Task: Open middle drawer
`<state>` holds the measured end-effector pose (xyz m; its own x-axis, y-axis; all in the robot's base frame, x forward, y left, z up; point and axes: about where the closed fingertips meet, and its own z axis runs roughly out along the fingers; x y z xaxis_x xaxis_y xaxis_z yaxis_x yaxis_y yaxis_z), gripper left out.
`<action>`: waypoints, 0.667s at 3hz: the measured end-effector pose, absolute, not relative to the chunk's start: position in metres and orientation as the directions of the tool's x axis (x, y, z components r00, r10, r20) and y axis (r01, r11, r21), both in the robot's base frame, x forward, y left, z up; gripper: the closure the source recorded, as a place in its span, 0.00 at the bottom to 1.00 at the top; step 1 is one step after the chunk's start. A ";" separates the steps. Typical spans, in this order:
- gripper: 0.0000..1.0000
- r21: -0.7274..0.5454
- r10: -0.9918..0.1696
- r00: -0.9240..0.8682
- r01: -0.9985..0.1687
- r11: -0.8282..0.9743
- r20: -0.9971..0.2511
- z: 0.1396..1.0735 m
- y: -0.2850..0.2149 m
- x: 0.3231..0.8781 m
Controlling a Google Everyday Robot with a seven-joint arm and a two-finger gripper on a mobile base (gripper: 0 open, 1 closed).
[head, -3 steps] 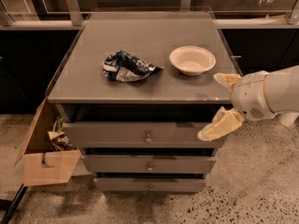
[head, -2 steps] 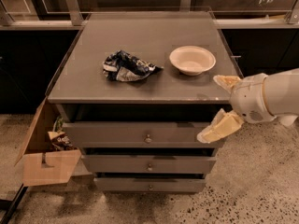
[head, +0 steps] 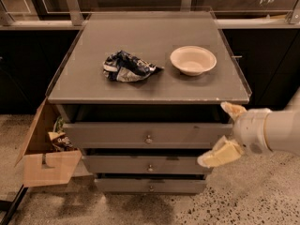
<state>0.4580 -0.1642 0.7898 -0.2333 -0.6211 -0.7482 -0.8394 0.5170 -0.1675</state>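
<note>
The grey cabinet (head: 93, 95) has three drawer fronts stacked under its top. The middle drawer (head: 117, 165) is a shallow grey front with a small round knob (head: 150, 168) at its centre. It sits between the larger top drawer (head: 108, 135) and the slim bottom drawer (head: 122, 185). My gripper (head: 226, 132) is at the cabinet's front right corner, open, holding nothing. Its upper finger (head: 233, 110) is beside the top drawer's right end. Its lower finger (head: 220, 153) is at the upper right corner of the middle drawer's front, well right of the knob.
A crumpled dark-and-white bag (head: 126, 67) and a white bowl (head: 192, 60) lie on the cabinet top. An open cardboard box (head: 44, 165) with scraps stands on the floor against the cabinet's left side. Dark counters run behind. Speckled floor lies in front.
My gripper has come down from the level of the cabinet top's edge to the level of the top and middle drawer fronts. The drawers, bag and bowl have not moved.
</note>
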 end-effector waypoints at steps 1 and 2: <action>0.00 -0.120 -0.585 -0.307 -0.807 0.578 -0.751 0.761 -0.176 0.443; 0.00 -0.092 -0.563 -0.362 -0.777 0.622 -0.743 0.724 -0.183 0.432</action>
